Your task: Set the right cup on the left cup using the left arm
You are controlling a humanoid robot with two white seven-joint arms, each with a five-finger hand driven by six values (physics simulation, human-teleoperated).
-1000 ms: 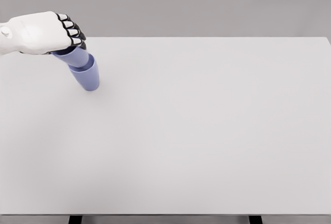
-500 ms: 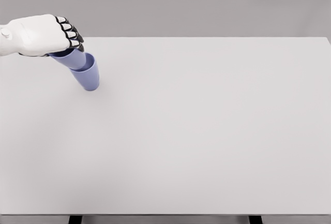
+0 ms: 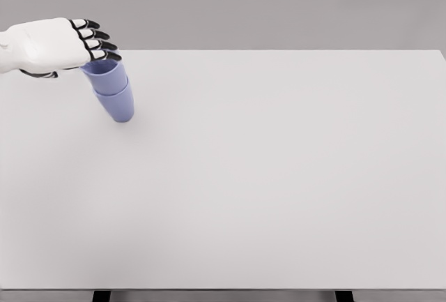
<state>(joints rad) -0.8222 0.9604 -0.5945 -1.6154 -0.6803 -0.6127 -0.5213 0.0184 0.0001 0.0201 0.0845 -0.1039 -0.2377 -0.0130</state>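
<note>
Head view of the tabletop. The upper cup sits nested in the lower cup; both are pale violet-blue, and the stack stands near the tabletop's back left corner, with only the upper cup's rim and upper wall showing above the lower cup's rim. The stack's long axis appears to lean toward the upper left of the picture, though part of that may be the camera's downward angle. The left hand enters from the picture's left edge and lies above and to the left of the stack. Its fingers are extended and slightly spread, the dark tips just over the upper cup's rim; no finger is seen wrapped round the cup wall, and whether a tip touches the rim cannot be told. The right arm is out of view, so the left hand is the only one near. Judged from this arrangement, the stacking is essentially done, and the relation that matters for a retreat is that the fingers lie on the rim's left and upper side: a withdrawal up and leftward would draw away from the cups rather than across them.
</note>
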